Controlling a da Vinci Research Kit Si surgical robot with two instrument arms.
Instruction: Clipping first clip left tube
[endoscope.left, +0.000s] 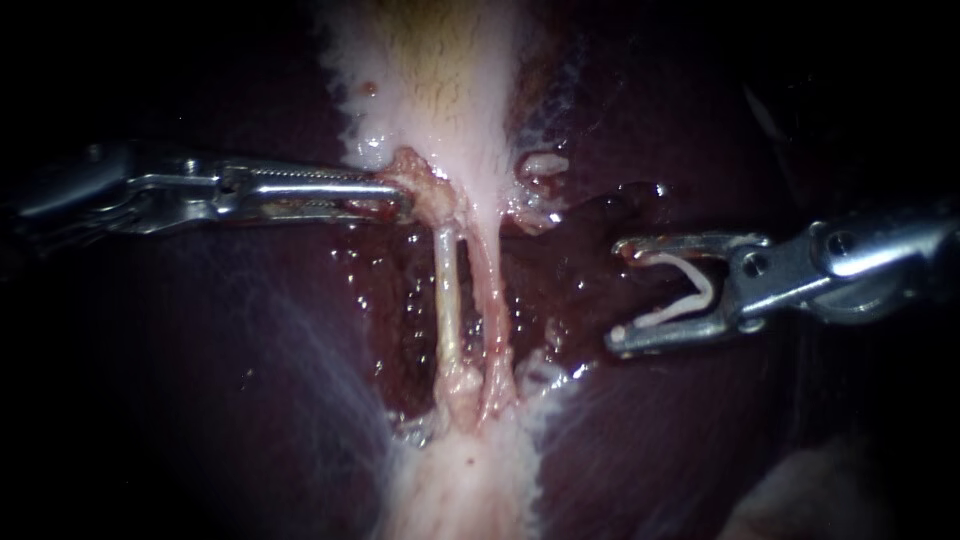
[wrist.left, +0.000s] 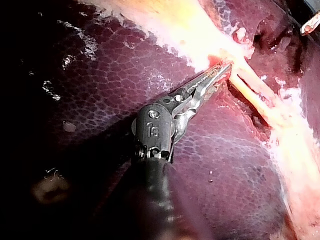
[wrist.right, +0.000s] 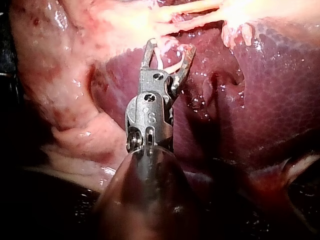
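Two tubes run down from the pale gallbladder (endoscope.left: 440, 80): the whitish left tube (endoscope.left: 447, 290) and the pinker right tube (endoscope.left: 487, 300). My left instrument (endoscope.left: 400, 200) comes in level from the left, with its jaws shut on the reddish tissue at the gallbladder's neck (endoscope.left: 420, 180), just above the tubes. In the left wrist view its jaws (wrist.left: 220, 72) pinch that same tissue. My right instrument (endoscope.left: 617, 293) hangs to the right of the tubes, apart from them. Its jaws stand wide and hold a white V-shaped clip (endoscope.left: 685, 290) between them. The right wrist view shows the clip (wrist.right: 172, 65) inside the jaws (wrist.right: 170, 46), short of the tubes (wrist.right: 195, 15).
Dark liver (endoscope.left: 250, 350) lies on both sides, with a wet, raw bed around the tubes. Pale fatty tissue (endoscope.left: 460, 480) spreads out below where the tubes join. A small pale tag (endoscope.left: 545, 162) sits right of the gallbladder's neck.
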